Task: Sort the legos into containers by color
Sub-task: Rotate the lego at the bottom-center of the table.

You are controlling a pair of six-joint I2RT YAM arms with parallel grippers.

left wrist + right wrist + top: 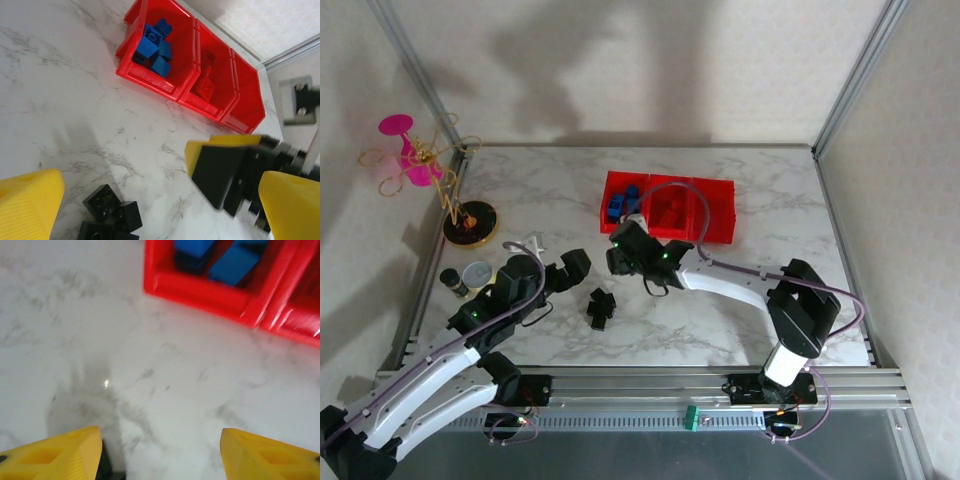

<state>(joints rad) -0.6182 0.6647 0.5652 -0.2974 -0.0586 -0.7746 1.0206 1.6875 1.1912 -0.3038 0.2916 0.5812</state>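
Top external view shows the black bricks (600, 308) on the table (540, 190), on the near side of the red bins (718, 235), closest to the left hand (568, 272), which is wide apart and empty, as is the right hand (623, 250) nearer the bins.

SITE: robotics lab test cell | ENCLOSURE: pale textured wall panels (670, 70) held in bare aluminium posts (855, 80) — boxed in on three sides | BENCH: marble-pattern table (650, 340), slotted metal rail (650, 380) along near edge | RIG: left arm (420, 378) and right arm (730, 287) bolted to that rail — fixed overhead camera view
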